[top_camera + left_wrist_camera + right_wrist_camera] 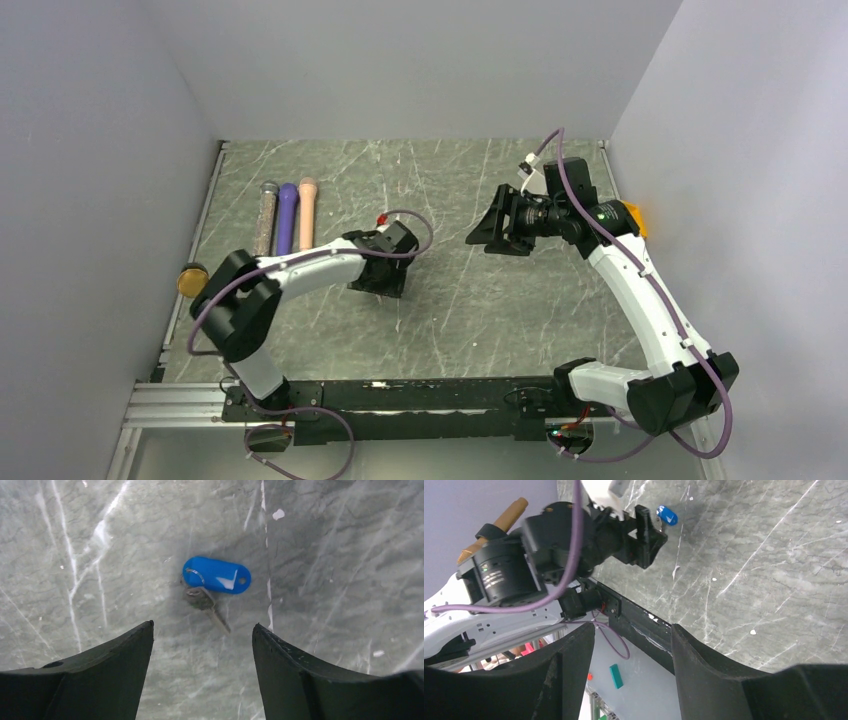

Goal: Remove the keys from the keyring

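On the grey counter [350, 555] the keys [206, 600] lie ringed to a blue tag [216, 575] beneath the open left tool [202, 626], right tool [632, 627] open aloft; a precise pinch seems next.

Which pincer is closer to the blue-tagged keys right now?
Left. The left pincer hovers open just over the keys, which lie on the table. The right pincer sits well off to their right, open, holding nothing.

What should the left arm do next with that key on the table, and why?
Probably ease the left jaws forward and down over the key. They stand open and empty above the table, with the key and blue tag lying just ahead of the gap, the key seemingly still on the ring.
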